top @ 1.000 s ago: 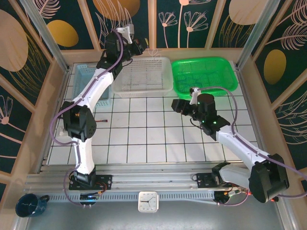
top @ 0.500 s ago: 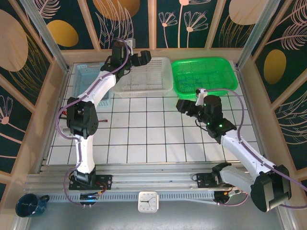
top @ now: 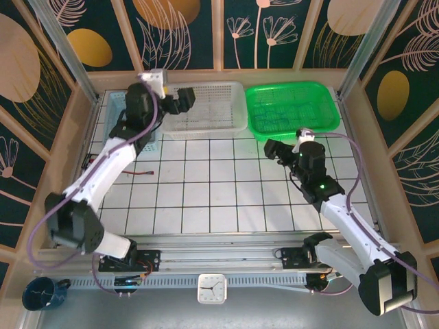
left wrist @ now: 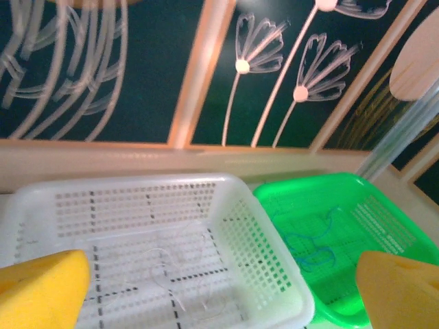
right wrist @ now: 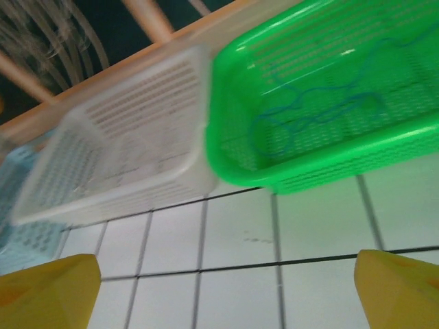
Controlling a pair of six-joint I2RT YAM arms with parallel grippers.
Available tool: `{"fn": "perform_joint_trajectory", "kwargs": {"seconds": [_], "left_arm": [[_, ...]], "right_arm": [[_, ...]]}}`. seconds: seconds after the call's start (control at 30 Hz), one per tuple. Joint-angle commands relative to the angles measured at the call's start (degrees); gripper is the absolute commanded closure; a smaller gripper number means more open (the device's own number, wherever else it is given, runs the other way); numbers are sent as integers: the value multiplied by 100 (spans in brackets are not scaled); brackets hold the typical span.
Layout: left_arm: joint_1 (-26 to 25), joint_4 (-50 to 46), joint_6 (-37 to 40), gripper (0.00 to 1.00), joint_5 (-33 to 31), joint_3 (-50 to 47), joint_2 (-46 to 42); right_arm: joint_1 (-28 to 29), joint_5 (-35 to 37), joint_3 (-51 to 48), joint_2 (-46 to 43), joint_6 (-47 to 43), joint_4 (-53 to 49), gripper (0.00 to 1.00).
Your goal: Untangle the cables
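White tiles covered the table in the overhead view, and three mesh baskets stood in a row along its far edge: a pale blue basket at the left, a white basket in the middle and a green basket at the right. The left gripper hung over the left part of the white basket, and the right gripper hovered above the tiles just in front of the green basket. From up there I could not tell how wide either one stood. A thin reddish wire lay on the tiles near the left arm, well apart from both grippers. A small clock sat at the front rail, and a dark mug stood beyond the near left corner. From the left wrist, the yellow fingertips sat at opposite edges of the picture, spread wide with nothing between them. Below them a whitish wire curled on the floor of the white basket, and a blue wire looped on the floor of the green basket alongside. From the right wrist, the yellow fingertips were likewise spread wide and empty over the tiles. The blue wire trailed in loose loops across the green basket, with the white basket just beside it on the left.
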Motion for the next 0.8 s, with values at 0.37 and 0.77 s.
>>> {"fn": "perform_joint_trajectory", "kwargs": {"seconds": [0.37,0.77], "left_arm": [[24,2250,801,1,-3164,-4293,-3054],[652,5061,1673,1,-3843,-6060,-2182]], "right_arm": [[-1161,2081,-1500,187,-955,2433,1],[-1605,1568,-2442,1540,-1692,5127,1]]}}
